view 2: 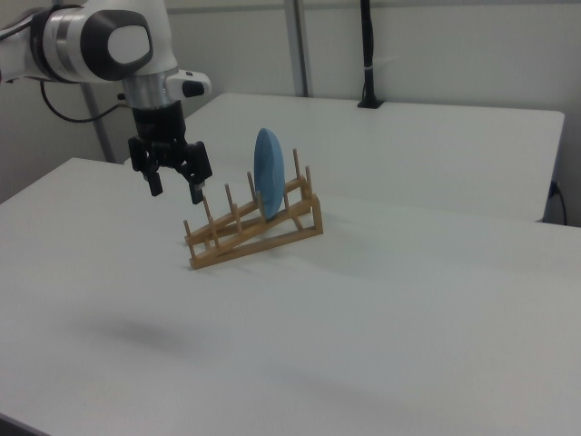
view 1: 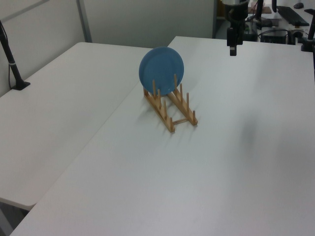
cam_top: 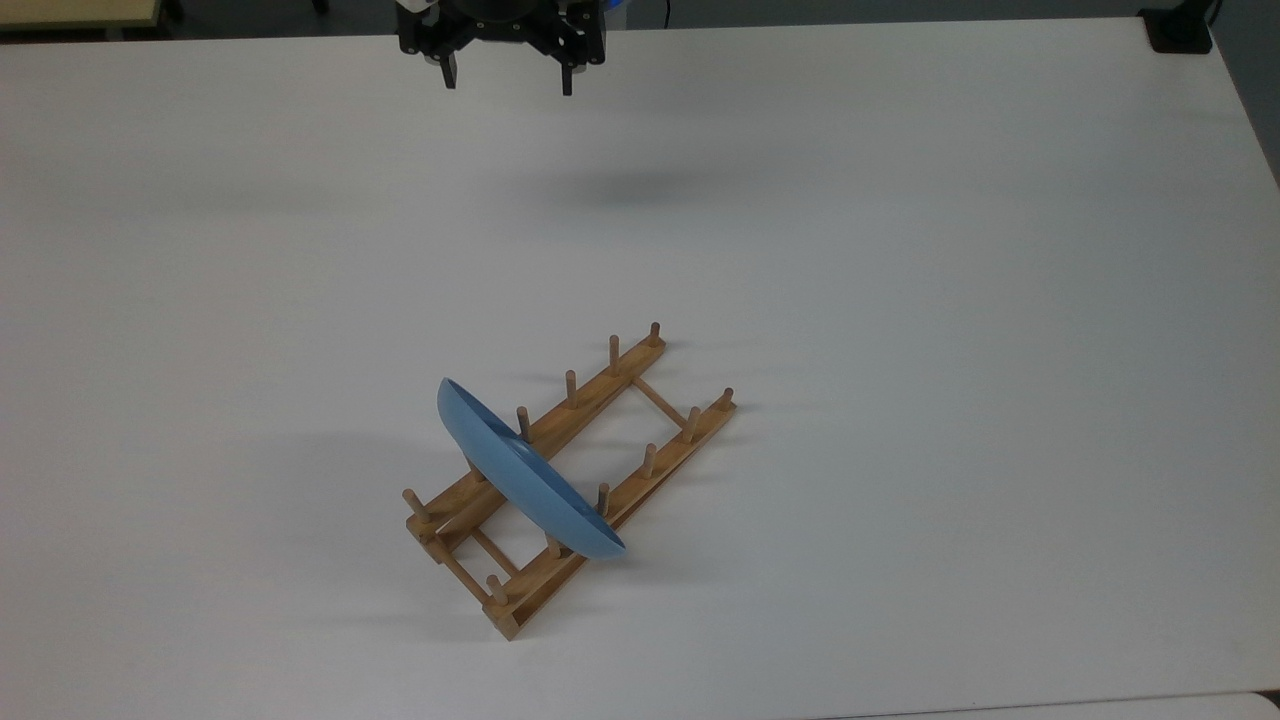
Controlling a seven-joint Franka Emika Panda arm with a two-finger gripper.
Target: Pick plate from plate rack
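A light-blue plate (cam_top: 525, 470) stands on edge in the wooden plate rack (cam_top: 640, 440), slotted between pegs near the rack's lower-left end in the top view. In the left view the plate (view 1: 161, 70) faces the camera at the far end of the rack (view 1: 172, 107). Edge-on in the right view, the plate (view 2: 269, 173) rises above the rack (view 2: 259, 232). My gripper (cam_top: 508, 76) hangs open at the top view's upper edge, high above the table and well away from the rack. The gripper (view 2: 176, 186) holds nothing, and the gripper (view 1: 232, 48) sits at upper right in the left view.
The rack sits on a broad white table (cam_top: 900, 300). A second white table (view 1: 59, 98) adjoins it. A black clamp post (view 2: 368, 54) stands on the far table, and a black block (cam_top: 1180, 30) lies at the top view's upper right corner.
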